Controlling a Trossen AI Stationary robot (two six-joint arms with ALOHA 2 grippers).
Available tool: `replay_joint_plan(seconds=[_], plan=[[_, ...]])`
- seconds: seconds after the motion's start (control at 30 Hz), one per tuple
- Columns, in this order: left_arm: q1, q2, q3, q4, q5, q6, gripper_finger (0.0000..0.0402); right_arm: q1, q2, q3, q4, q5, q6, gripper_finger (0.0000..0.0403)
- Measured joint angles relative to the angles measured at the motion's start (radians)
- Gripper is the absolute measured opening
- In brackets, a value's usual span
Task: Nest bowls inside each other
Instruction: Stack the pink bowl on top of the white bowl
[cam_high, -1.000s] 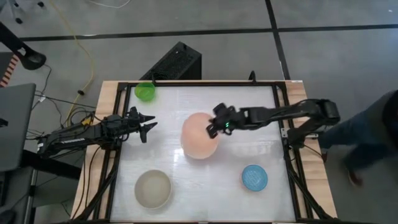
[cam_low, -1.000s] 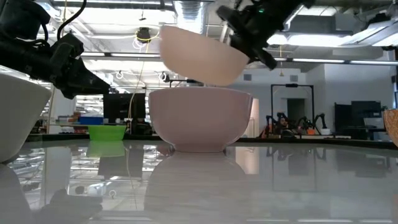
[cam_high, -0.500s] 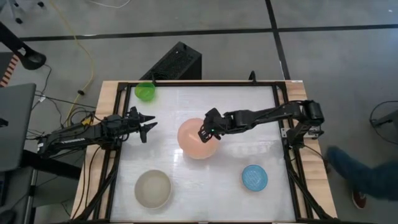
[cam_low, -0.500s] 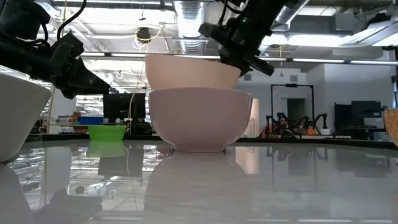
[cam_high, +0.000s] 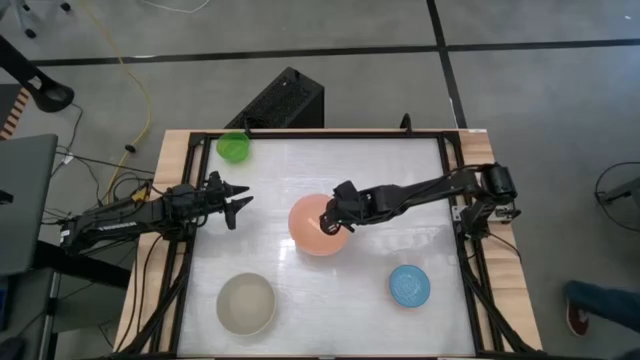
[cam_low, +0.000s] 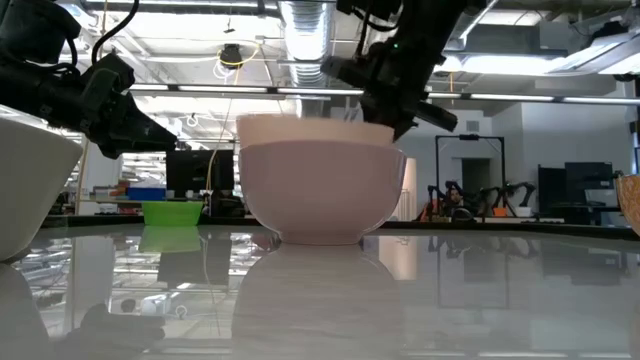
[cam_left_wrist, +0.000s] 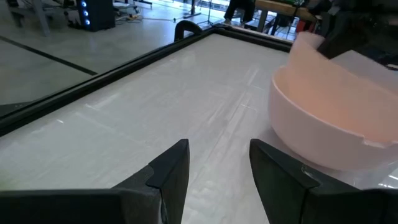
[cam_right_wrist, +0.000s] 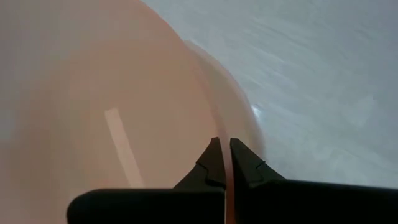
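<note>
The pink-salmon bowl (cam_high: 310, 228) sits down inside the large white bowl (cam_low: 320, 195) at mid-table, its rim (cam_low: 290, 128) showing just above the white rim. My right gripper (cam_high: 333, 215) is shut on the pink bowl's right side. My left gripper (cam_high: 235, 205) hangs open near the table's left edge, holding nothing. The bright green bowl (cam_high: 234, 147) stands at the far left, the grey-beige bowl (cam_high: 246, 304) at the near left and the light blue bowl (cam_high: 408, 285) at the near right, each on its base. My right gripper pinches the pink bowl's rim (cam_right_wrist: 219, 134) on the side toward the table's right, one finger inside the bowl and one outside. The fingers (cam_right_wrist: 241, 163) slant down from the right. The bowl sits mouth up within the white bowl, nearly level.
A black frame (cam_high: 455, 180) runs round the white tabletop. Bare table lies between the stacked bowls and the other three. A black box (cam_high: 285, 100) stands on the floor beyond the far edge.
My right gripper has gone down and a little toward the table's near edge, tipping and rolling as it went. The pink bowl, earlier tilted and clear above the white bowl, has come level and sunk into it. The gripper has stayed shut on the rim.
</note>
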Motion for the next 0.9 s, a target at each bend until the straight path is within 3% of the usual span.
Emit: replay_joint_plan(seconds=[0.33, 0.67, 0.9], plan=[[0.000, 0.000, 0.000, 0.000, 0.000, 0.000, 0.0158, -0.001, 0.023, -0.001, -0.008, 0.002, -0.020, 0.0028], [0.000, 0.000, 0.000, 0.000, 0.001, 0.000, 0.0158, -0.001, 0.023, 0.000, -0.003, -0.022, -0.027, 0.0116], [0.000, 0.000, 0.000, 0.000, 0.001, 0.000, 0.0158, -0.001, 0.022, 0.058, -0.101, -0.057, -0.056, 0.0191]])
